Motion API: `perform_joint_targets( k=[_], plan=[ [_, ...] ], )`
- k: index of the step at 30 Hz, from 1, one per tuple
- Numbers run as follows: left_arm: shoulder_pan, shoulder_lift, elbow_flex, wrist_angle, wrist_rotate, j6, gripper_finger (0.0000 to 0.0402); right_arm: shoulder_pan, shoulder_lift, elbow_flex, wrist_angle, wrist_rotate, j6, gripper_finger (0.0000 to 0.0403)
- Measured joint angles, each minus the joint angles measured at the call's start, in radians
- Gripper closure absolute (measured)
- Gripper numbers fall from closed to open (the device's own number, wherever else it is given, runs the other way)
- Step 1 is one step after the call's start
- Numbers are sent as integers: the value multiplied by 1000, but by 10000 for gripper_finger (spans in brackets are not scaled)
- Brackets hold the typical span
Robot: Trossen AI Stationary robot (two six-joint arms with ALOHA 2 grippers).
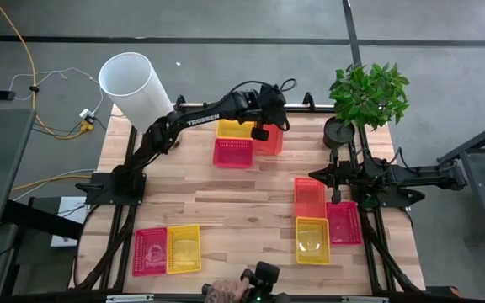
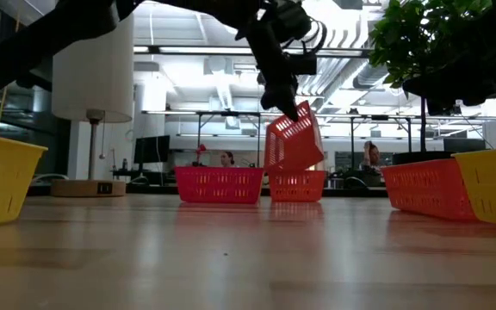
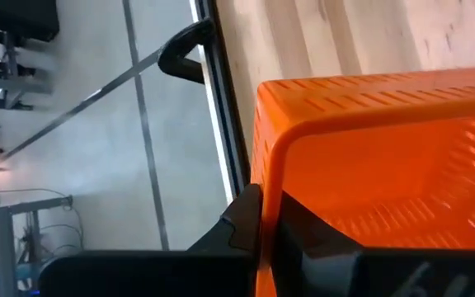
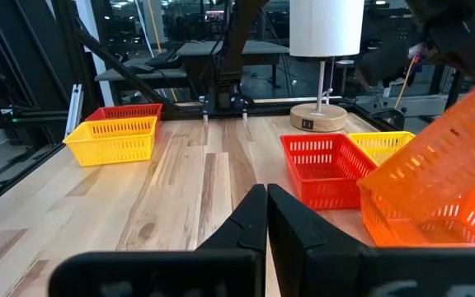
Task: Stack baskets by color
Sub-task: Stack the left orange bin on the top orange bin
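My left gripper point(image 1: 260, 132) pinches the tilted orange basket point(image 1: 269, 140) at the table's twelve o'clock, so I should level it, then lower it slowly into the orange one underneath.

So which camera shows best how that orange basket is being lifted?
The low view: the tilted orange basket hangs from the left pincer, above another orange one. The high view partly hides it under the arm; the left wrist view shows only its rim; the right wrist view shows it tilted.

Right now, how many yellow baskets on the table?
3. One at the far edge behind the pink-red one, one at the near left beside a pink-red basket, one at the near right. Nested ones could be hidden.
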Motion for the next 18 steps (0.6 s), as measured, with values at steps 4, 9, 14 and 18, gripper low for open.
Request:
perform_joint_targets(
  k=[4,9,14,18],
  plan=[
    [-9,19,-1,17,-28,9,401,0,0,0,0,0,0,402],
    [-11,36,-2,29,-76,27,392,0,0,0,0,0,0,402],
    [-11,37,-2,33,-94,27,355,0,0,0,0,0,0,402],
    [-13,29,-2,36,-102,19,308,0,0,0,0,0,0,402]
  ],
)
